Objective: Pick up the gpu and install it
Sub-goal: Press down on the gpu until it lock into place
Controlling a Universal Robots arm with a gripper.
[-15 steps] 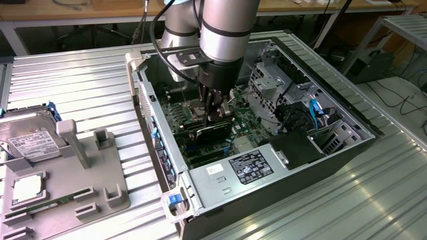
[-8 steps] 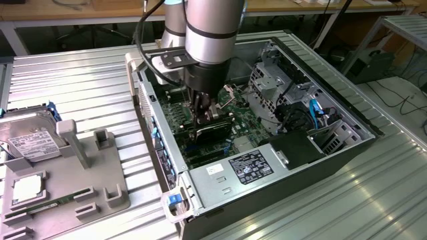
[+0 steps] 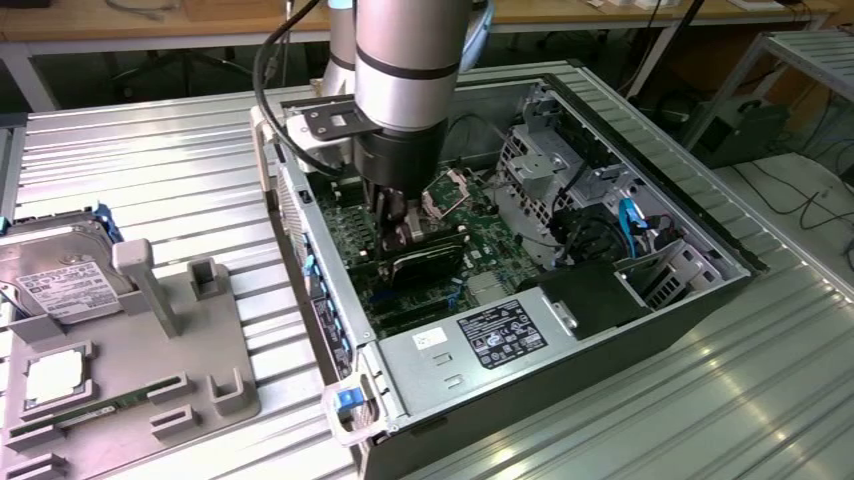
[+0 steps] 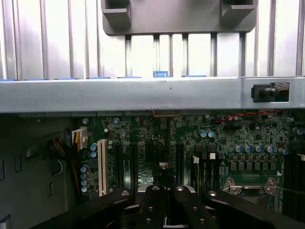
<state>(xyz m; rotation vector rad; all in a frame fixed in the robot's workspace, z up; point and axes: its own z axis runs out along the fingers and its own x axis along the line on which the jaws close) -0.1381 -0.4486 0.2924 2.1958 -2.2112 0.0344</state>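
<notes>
Exterior view, tool (image 3: 398, 238) clenched on nothing, low inside the open computer case (image 3: 694, 290), over the motherboard (image 4: 228, 138).

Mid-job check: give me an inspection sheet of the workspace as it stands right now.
Surface: ribbed metal table carrying an open computer case.
Job's things: gpu down inside the case on the motherboard.
Clutter: grey parts tray with a hard drive and a memory stick.
Grippers: tool shut on nothing.
Cables: black cable along the arm; blue cables in the case.
Surroundings: wooden benches behind.
</notes>
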